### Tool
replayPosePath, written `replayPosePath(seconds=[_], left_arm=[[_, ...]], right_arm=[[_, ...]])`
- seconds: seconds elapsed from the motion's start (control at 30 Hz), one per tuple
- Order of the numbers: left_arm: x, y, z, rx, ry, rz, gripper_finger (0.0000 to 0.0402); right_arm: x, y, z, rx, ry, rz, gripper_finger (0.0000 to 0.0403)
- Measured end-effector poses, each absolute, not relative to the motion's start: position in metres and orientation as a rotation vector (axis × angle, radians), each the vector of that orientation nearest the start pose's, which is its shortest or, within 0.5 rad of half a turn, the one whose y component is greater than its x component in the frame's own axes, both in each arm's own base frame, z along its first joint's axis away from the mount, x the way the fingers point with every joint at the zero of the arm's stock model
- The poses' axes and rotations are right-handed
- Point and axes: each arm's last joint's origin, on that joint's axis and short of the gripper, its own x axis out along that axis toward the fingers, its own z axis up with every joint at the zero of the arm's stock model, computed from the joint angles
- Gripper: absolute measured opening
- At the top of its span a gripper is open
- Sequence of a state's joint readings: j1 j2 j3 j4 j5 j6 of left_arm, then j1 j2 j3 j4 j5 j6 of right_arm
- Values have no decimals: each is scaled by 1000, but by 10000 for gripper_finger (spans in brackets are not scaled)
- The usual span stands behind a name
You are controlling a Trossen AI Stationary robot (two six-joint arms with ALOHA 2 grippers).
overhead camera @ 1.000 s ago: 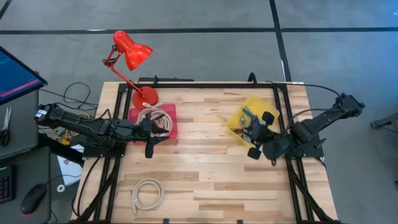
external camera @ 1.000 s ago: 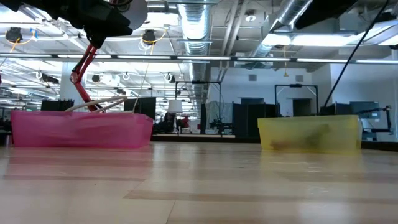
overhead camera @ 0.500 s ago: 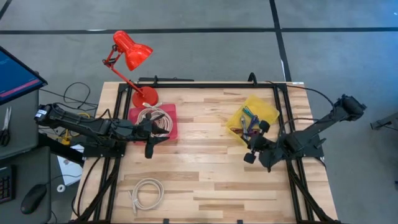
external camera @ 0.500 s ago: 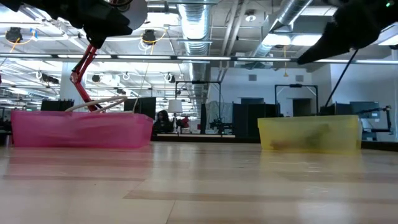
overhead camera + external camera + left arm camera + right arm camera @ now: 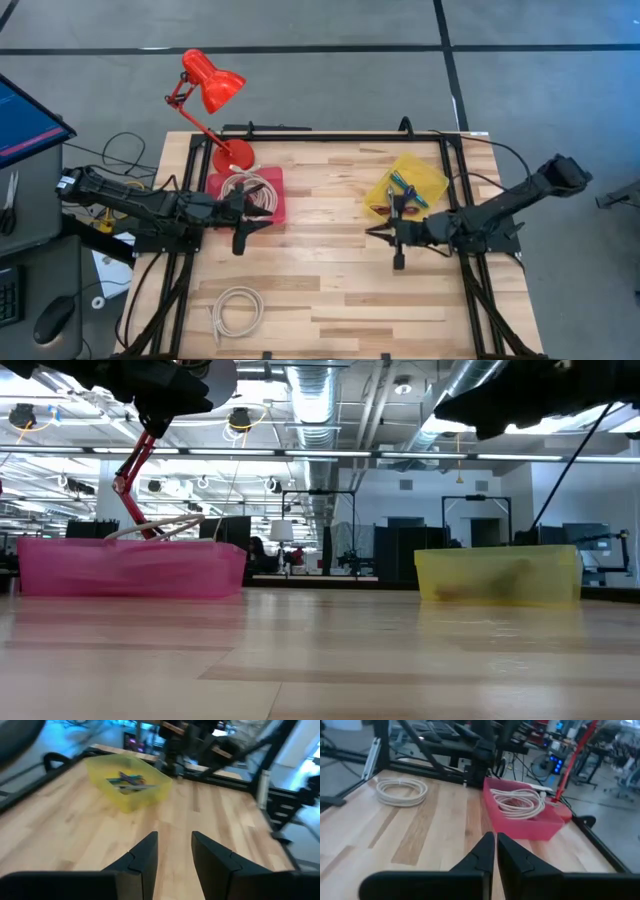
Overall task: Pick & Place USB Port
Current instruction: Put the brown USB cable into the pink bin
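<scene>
- The right end effector [image 5: 397, 237] hovered over the bare wooden desk [image 5: 330, 280], just beside the yellow bin [image 5: 408, 186] on the side nearer the desk's middle.
- Its two fingers [image 5: 485, 851] were pressed almost together with only a thin slit between them, and nothing was seen held between them.
- The yellow bin sat near the right rear of the desk and held a jumble of small coloured items [image 5: 400, 190]; whether a USB port lay among them could not be told.
- The left end effector [image 5: 243, 222] waited at the front edge of the pink bin [image 5: 262, 196], above the desk.
- Its fingers [image 5: 144, 856] stood apart with a clear gap, holding nothing.
- The pink bin, on the left rear of the desk, contained a coiled white cable [image 5: 241, 187].
- A second coiled white cable [image 5: 236, 309] lay loose on the desk near its front left corner.
- A red desk lamp [image 5: 210, 90] stood with its base just behind the pink bin.
- In the low view both bins rested flat on the desk, the pink bin [image 5: 130, 567] to one side and the yellow bin [image 5: 497, 575] well apart from it.
</scene>
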State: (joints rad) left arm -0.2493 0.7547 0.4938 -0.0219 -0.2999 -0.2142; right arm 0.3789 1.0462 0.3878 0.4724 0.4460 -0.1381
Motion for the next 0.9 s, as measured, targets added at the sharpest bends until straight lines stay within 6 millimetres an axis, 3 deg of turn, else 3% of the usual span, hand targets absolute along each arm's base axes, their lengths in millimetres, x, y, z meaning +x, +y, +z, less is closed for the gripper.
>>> replayPosePath(seconds=[0.2,0.47,0.9], left_arm=[[168,-39,252,-130,293,-77,82],[163,-47,259,-63,338,-144,9],[136,-99,256,-85,385,-210,4]], right_arm=[[202,60,210,-105,199,-93,10],[201,60,209,-83,200,-95,8],[202,61,210,-73,193,-95,8]])
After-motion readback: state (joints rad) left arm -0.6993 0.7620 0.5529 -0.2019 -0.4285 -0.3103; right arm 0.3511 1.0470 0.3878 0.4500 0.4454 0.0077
